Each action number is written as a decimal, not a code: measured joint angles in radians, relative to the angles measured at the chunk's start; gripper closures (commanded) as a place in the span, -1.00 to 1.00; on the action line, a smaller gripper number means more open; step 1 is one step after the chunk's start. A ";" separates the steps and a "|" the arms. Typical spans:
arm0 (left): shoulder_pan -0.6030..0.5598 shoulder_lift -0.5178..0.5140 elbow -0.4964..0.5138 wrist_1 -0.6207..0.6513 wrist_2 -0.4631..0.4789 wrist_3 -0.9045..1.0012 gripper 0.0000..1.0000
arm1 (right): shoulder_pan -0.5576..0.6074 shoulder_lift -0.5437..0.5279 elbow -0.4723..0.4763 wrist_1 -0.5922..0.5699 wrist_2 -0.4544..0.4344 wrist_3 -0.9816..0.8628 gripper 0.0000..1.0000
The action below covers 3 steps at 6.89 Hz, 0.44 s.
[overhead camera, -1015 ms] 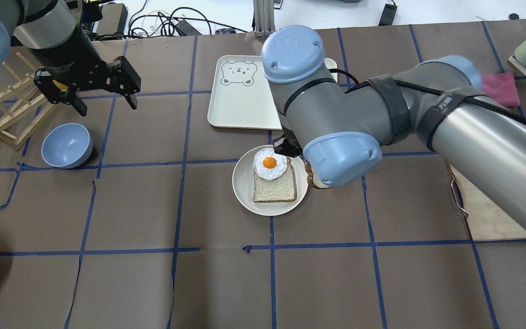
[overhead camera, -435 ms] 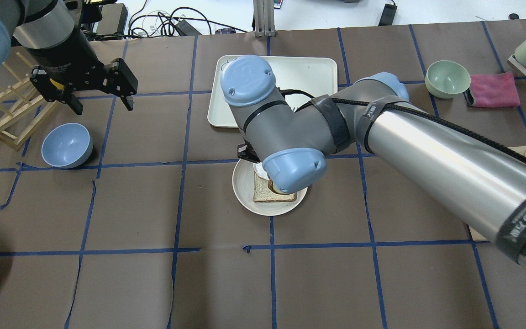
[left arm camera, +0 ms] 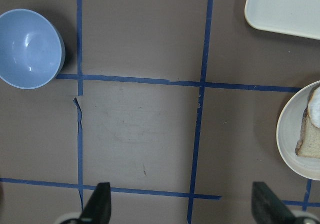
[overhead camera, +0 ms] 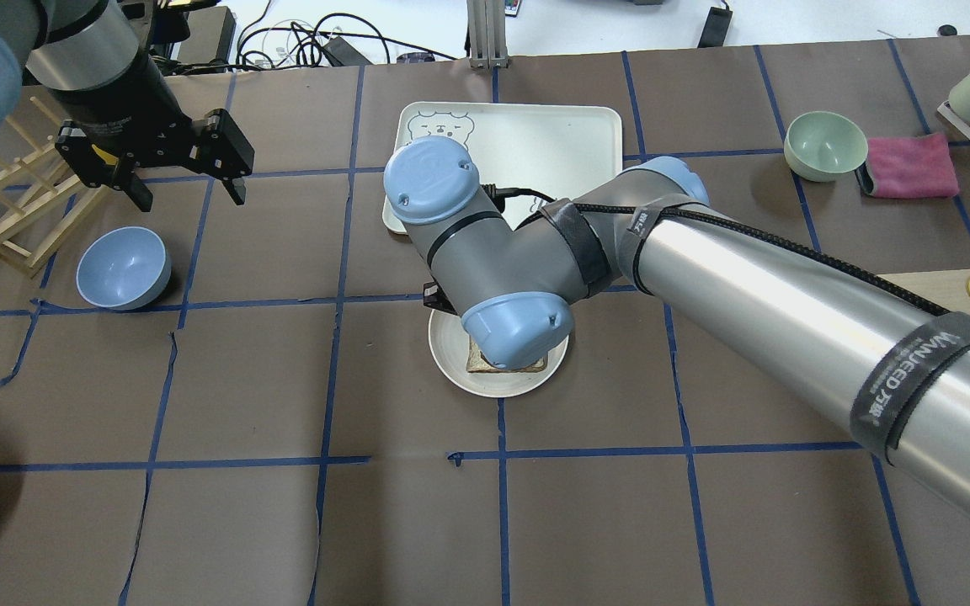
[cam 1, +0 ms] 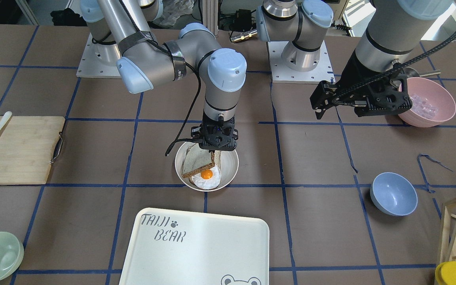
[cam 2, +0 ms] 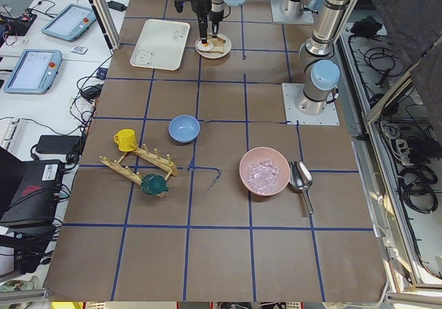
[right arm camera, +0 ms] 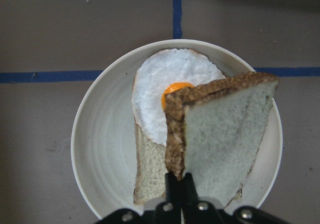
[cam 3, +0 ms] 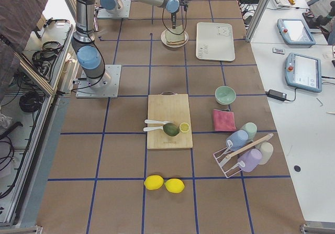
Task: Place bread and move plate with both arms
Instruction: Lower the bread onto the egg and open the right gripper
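i've got the right end effector [right arm camera: 176, 184] hanging directly over the plate [right arm camera: 97, 149], its fingers pressed together on the crust edge of the bread [right arm camera: 222, 134]. it's a firm pinch. the slice is tilted but nearly flat, and extends sideways from the fingertips over the plate below. from the wrist camera its dark crust lines up across the yolk of the fried egg [right arm camera: 167, 78]. the egg lies on a paler slice [right arm camera: 150, 181] that sits flat in the plate. i can't tell whether the bread's far edge touches the egg or hangs just clear of it. in the front view the bread leans inside the plate's rim, directly below the end effector.

the left end effector [overhead camera: 192, 198] hangs above the counter [overhead camera: 241, 522], well apart from the plate, fingers spread wide with nothing between them. its wrist camera shows the blue bowl [left arm camera: 30, 48] off to one side and the plate's rim just inside the opposite edge of that view. the tray [cam 1: 196, 245] sits near the plate, on the side away from me.
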 measured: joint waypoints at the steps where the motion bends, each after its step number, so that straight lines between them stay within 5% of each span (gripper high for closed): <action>1: 0.000 0.000 0.000 0.000 0.000 0.000 -1.00 | 0.000 0.002 0.001 -0.001 -0.001 -0.001 1.00; 3: 0.000 -0.001 0.000 0.001 0.000 0.000 -1.00 | 0.001 0.002 0.003 -0.020 0.005 0.002 0.64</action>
